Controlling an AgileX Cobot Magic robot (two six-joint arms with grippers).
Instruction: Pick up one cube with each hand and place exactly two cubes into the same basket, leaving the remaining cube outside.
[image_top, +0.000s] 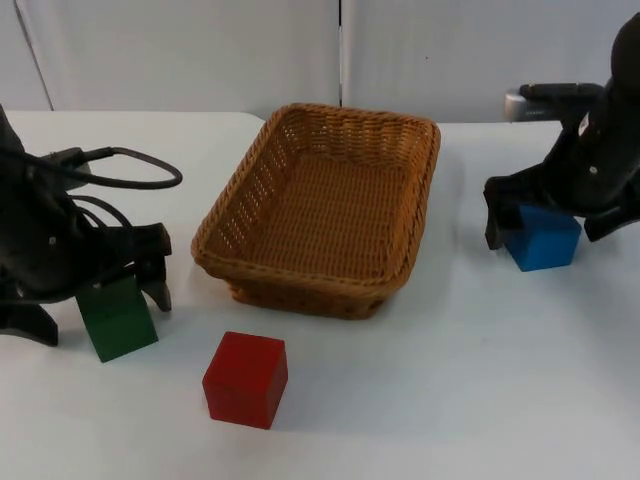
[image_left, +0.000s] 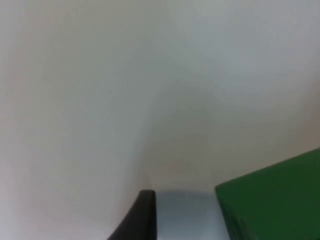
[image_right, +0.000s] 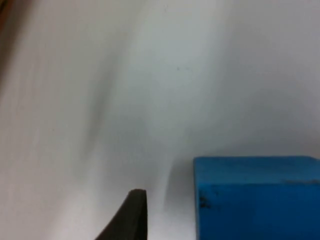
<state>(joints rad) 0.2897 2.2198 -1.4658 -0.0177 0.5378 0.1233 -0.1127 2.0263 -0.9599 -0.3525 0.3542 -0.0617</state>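
Left gripper (image_top: 100, 300), at the frame's lower left, straddles the green cube (image_top: 117, 318) with fingers spread, one visible fingertip (image_left: 140, 215) standing apart from the cube (image_left: 272, 200). Right gripper (image_top: 545, 228), at middle right, likewise brackets the blue cube (image_top: 542, 237) without contact, a gap showing beside the cube (image_right: 255, 197). I note the wicker basket (image_top: 300, 285) at centre, empty. Red cube (image_top: 246, 379) sits at lower centre, just in front of the basket, and is the one I judge should stay out. I judge the cubes rigid, light and smooth-faced; I would pinch opposite flat faces squarely, mid-height, to avoid slipping.
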